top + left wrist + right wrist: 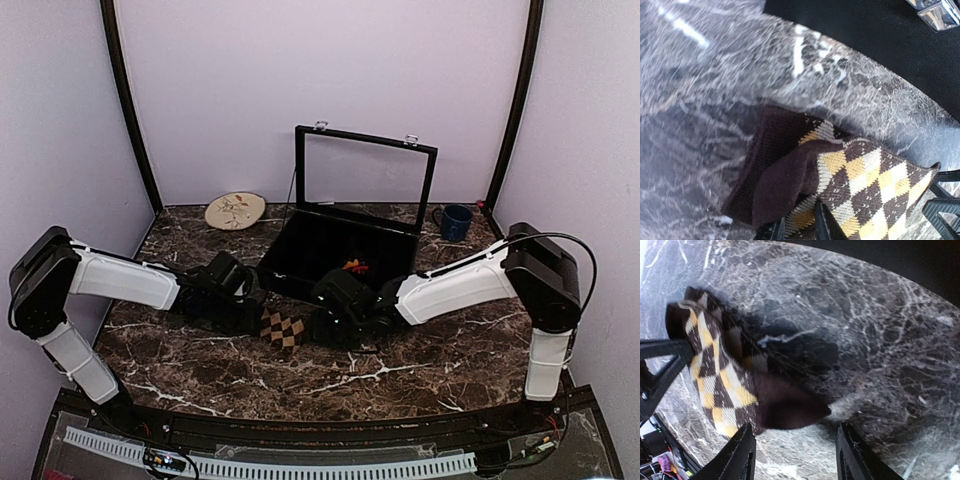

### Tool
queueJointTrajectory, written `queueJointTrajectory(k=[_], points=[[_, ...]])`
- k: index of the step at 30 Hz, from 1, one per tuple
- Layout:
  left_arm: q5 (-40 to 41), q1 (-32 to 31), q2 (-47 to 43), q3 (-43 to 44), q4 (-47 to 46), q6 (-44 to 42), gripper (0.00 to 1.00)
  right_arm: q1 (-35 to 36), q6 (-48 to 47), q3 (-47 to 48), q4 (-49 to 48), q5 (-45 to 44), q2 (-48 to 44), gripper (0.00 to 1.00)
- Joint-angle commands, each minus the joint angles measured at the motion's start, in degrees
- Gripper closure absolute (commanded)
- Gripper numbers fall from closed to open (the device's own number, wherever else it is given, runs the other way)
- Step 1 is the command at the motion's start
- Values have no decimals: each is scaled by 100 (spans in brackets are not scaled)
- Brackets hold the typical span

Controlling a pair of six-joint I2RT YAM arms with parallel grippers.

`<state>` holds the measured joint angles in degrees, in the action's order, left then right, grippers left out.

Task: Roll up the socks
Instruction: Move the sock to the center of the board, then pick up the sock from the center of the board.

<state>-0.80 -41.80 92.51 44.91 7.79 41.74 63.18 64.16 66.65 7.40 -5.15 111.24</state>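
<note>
From above, we see the tan sock (282, 328) lying on the table (400, 380), between the left gripper (256, 314) and the right gripper (316, 326). The front edge of the case (310, 250) runs just behind both. The red sock (355, 266) lies inside the case. Bare marble stretches from the tan sock to the table's near edge. A plate (235, 210) and a mug (456, 221) sit well apart at the back corners.

At the left wrist, we find the jaws clamped on the sock's patterned edge. Its dark cuff lies folded over on the marble. A strip of bare table separates it from the case's rim.

At the right wrist, the jaws stand apart. The sock's dark end sits just beyond the gap, with open marble to its right.
</note>
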Motion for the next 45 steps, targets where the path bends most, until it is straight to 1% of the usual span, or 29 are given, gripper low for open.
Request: queueJointTrajectory(k=[1, 8, 11, 15, 17, 20, 22, 23, 25, 29, 32, 34, 38, 41, 45], points=[[-273, -38, -170, -430, 798, 478, 75, -89, 124, -230, -603, 279, 217, 48], [-481, -74, -448, -540, 876, 933, 75, -78, 190, -121, -740, 545, 474, 48], [-579, -91, -515, -603, 832, 1166, 75, -54, 263, -192, -855, 654, 559, 51], [-576, -102, -623, -658, 789, 1378, 75, 5, 359, -339, -1029, 678, 562, 61], [-537, -105, -683, -674, 825, 1467, 74, 6, 369, -398, -1032, 625, 507, 68], [-425, -105, -831, -724, 922, 1610, 74, 18, 365, -496, -1002, 519, 380, 82], [-305, -100, -989, -756, 1046, 1705, 72, 15, 354, -555, -968, 447, 302, 88], [-218, -102, -1090, -763, 1135, 1750, 71, 11, 326, -574, -936, 399, 256, 89], [-44, -100, -1333, -755, 1293, 1822, 69, 10, 209, -559, -834, 296, 182, 90], [118, -100, -1690, -711, 1456, 1897, 68, -24, -458, -142, -349, 104, 195, 92], [161, -104, -1817, -622, 1563, 1908, 67, -42, -1270, 557, 308, 87, 394, 92], [196, -101, -1913, -578, 1564, 1906, 67, -59, -1865, 1016, 652, 257, 582, 91], [301, -102, -2030, -421, 1491, 1757, 66, -60, -2865, 1794, 1198, 642, 923, 85], [258, -105, -1925, -221, 1506, 1565, 66, -60, -3272, 2101, 1371, 775, 1057, 81], [139, -110, -1781, -159, 1342, 1389, 66, -52, -3758, 2602, 1812, 641, 1263, 79]])
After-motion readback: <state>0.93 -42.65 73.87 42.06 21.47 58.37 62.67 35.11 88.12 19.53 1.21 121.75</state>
